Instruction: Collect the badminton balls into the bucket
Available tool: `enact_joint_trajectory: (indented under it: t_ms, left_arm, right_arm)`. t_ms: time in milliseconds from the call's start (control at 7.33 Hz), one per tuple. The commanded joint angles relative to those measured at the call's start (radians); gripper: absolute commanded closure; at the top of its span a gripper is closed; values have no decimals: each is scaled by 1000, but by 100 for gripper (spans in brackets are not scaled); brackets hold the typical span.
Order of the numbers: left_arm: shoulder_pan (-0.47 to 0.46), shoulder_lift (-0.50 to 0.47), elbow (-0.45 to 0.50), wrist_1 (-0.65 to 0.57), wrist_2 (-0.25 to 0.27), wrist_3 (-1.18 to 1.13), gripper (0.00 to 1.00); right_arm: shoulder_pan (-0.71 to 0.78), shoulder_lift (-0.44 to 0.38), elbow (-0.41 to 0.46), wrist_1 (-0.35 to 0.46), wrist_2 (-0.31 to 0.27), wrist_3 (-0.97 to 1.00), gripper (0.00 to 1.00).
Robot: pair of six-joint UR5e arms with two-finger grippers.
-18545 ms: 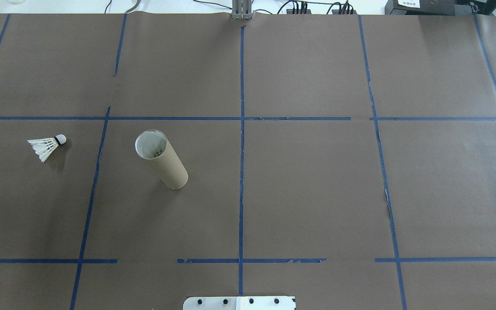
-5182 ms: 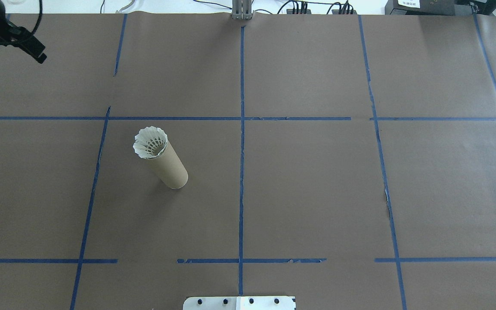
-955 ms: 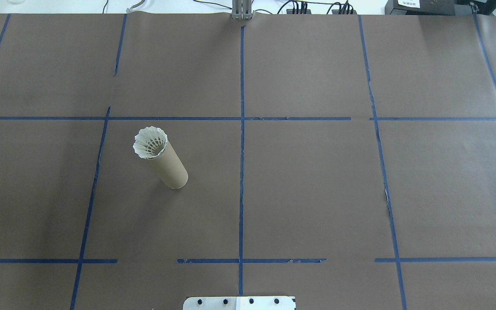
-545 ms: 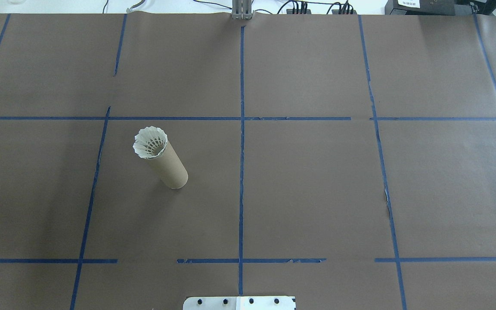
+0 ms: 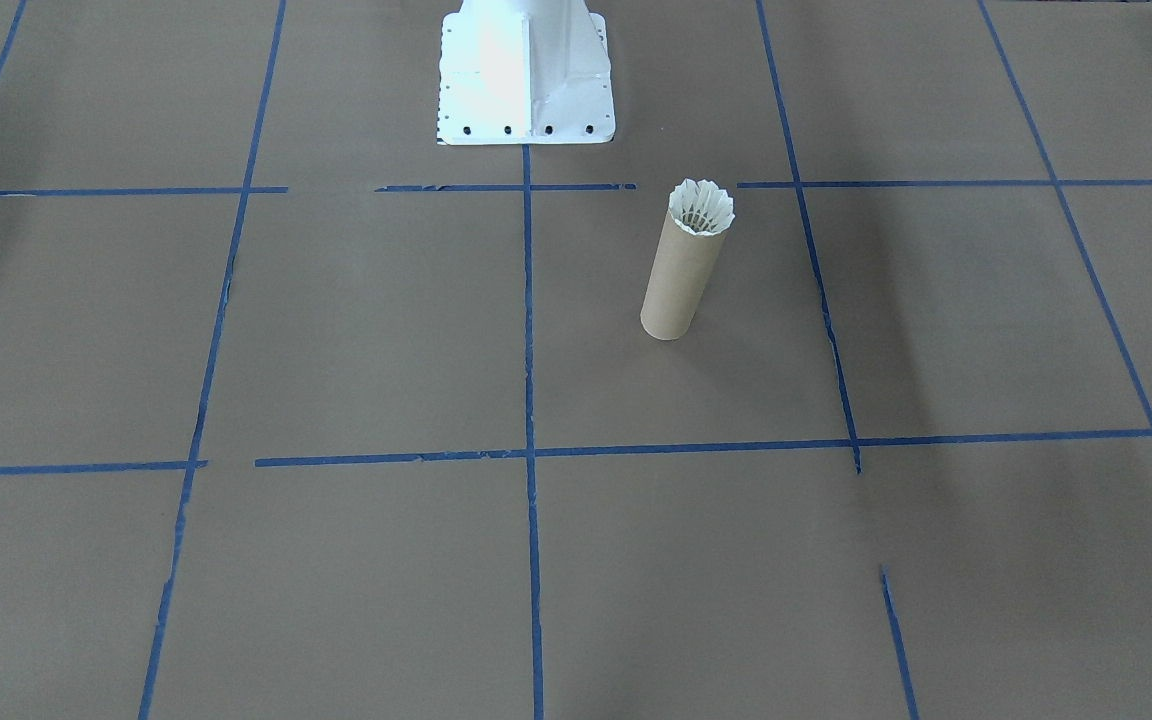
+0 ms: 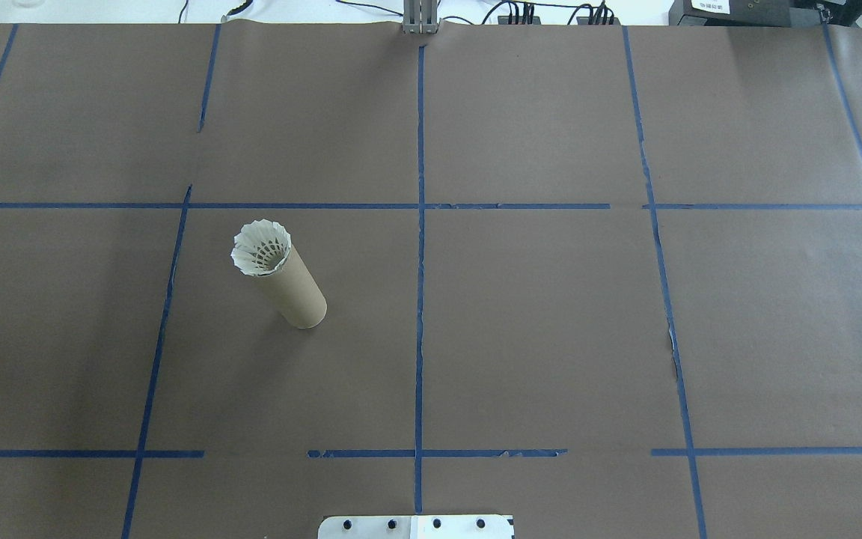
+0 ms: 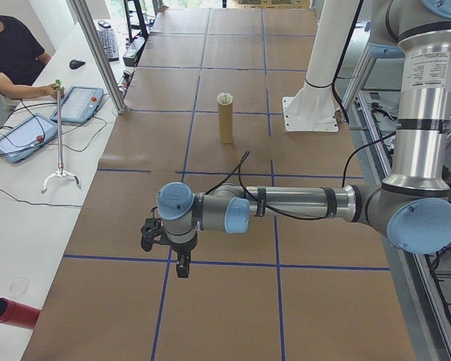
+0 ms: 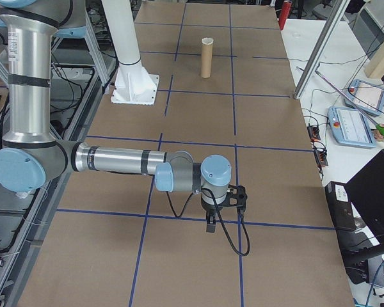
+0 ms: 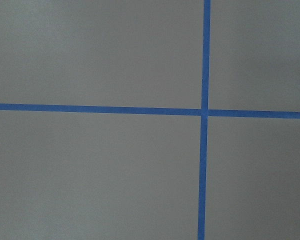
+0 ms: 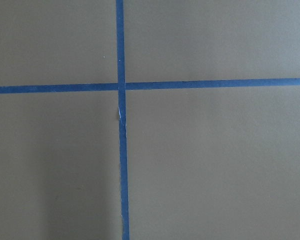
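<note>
Your shuttlecock (image 6: pixel 260 248) sits feathers-up in the upright tube (image 6: pixel 292 290) on the desk (image 6: pixel 551 314); both arms' jaws can't be judged from here.

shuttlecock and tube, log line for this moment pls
shuttlecock: in tube top, feathers sticking out | tube: upright on table | left gripper: away, state unclear | right gripper: away, state unclear

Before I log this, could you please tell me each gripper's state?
Left gripper: cannot be told; seen only from the side.
Right gripper: cannot be told, likewise.
</note>
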Motion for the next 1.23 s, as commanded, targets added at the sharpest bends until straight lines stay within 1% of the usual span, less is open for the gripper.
enact_joint_trajectory:
  t_ms: [0, 1091]
  left_arm:
    - [-1, -1, 0, 0, 0, 0, 0]
    - [-17, -13, -5, 3, -5, 2, 0]
  right_arm:
    - [0, 0, 0, 0, 0, 0, 0]
    - [0, 0, 0, 0, 0, 0, 0]
